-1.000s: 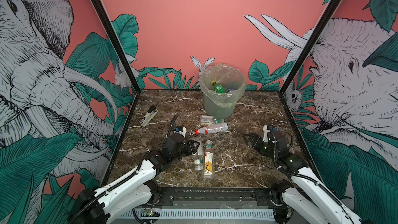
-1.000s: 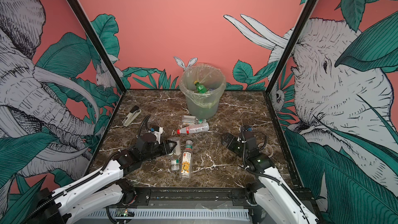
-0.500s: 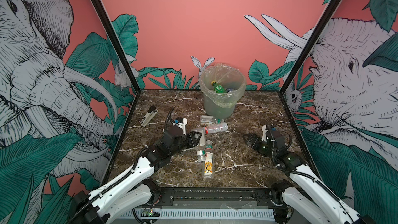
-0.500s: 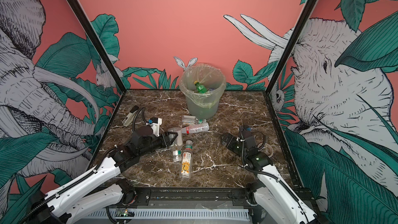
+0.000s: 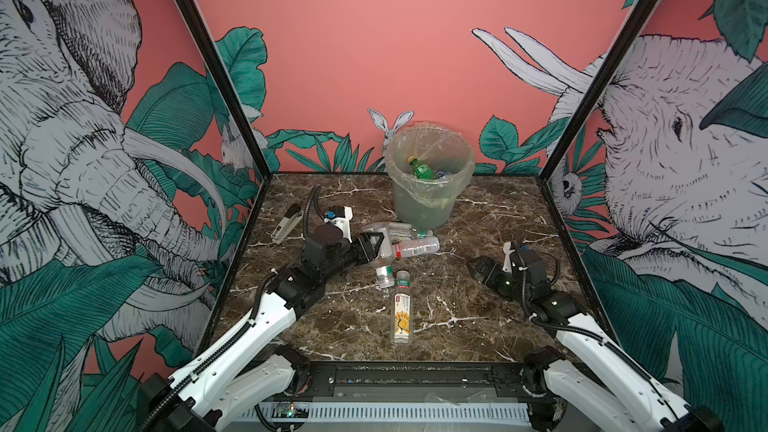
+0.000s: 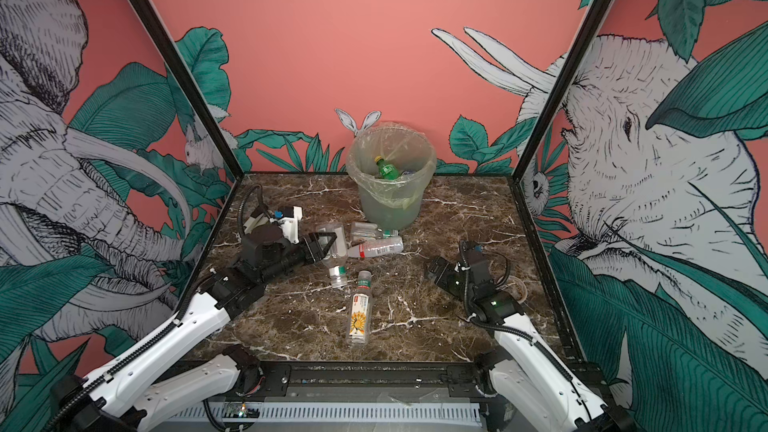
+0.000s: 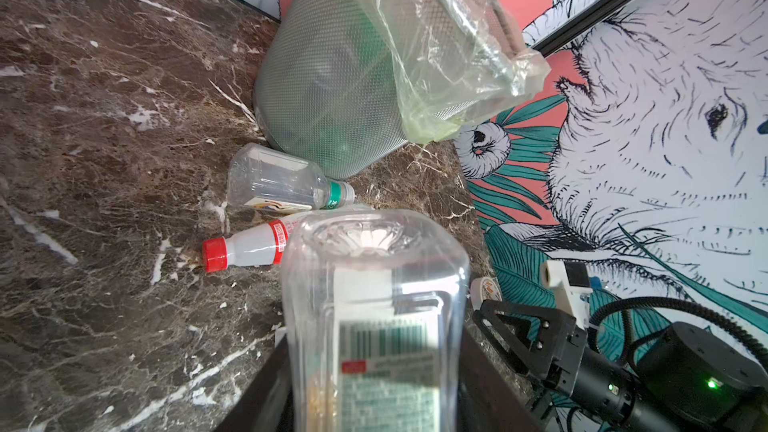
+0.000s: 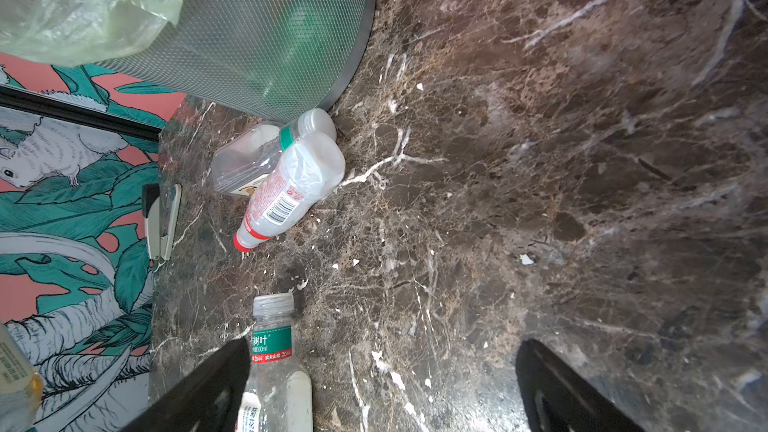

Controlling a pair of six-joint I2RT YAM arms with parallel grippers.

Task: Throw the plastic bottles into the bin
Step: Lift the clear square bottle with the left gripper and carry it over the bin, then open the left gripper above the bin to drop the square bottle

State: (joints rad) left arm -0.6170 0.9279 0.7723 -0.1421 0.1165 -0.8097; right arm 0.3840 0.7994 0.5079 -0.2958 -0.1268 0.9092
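One bottle (image 5: 385,260) in left tool (image 5: 376,243), cap nearward.

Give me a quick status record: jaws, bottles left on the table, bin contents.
left jaws: shut on the gripped bottle, clear, cap end down
right jaws: open, empty, low over the table
bin: upright at the back, green bottle visible inside
on table: red-capped bottle, bin-side bottle at the bin's foot, yellow-labelled bottle nearest the front
not for binning: stapler
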